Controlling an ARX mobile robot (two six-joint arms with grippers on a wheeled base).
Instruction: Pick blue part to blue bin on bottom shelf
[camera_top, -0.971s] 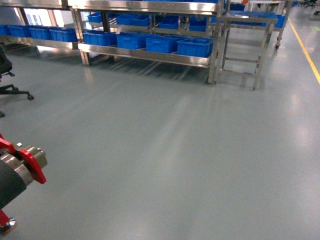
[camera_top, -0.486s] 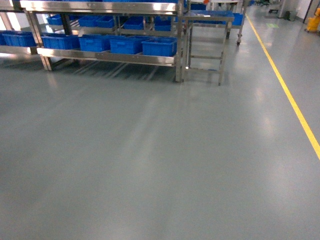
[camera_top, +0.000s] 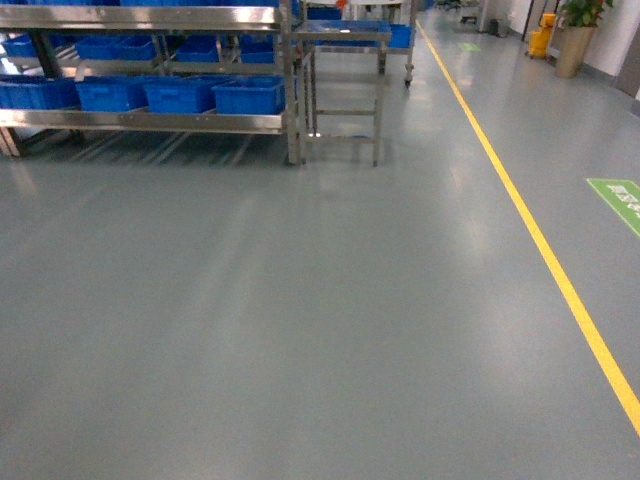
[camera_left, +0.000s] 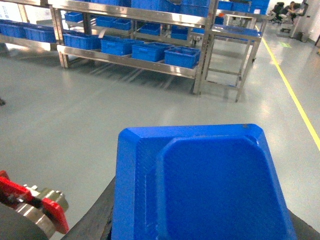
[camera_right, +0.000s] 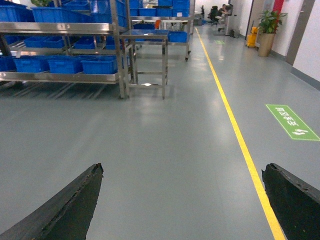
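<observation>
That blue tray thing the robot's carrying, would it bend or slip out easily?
The blue moulded plastic tray-shaped part looks rigid: crisp bevelled corners, flat walls. Probably light, being a thin hollow shell. Its smooth surface might slip, though the left jaws seem to grip it from below; contact is hidden.

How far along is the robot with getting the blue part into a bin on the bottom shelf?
The pick looks done: the left pincer carries the blue part. The right pincer is open and empty. Left to do: cross the floor to the bottom shelf and drop the part into a blue bin.

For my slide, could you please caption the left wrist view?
Left gripper carrying the blue part toward the steel rack's bottom shelf of blue bins.
</observation>
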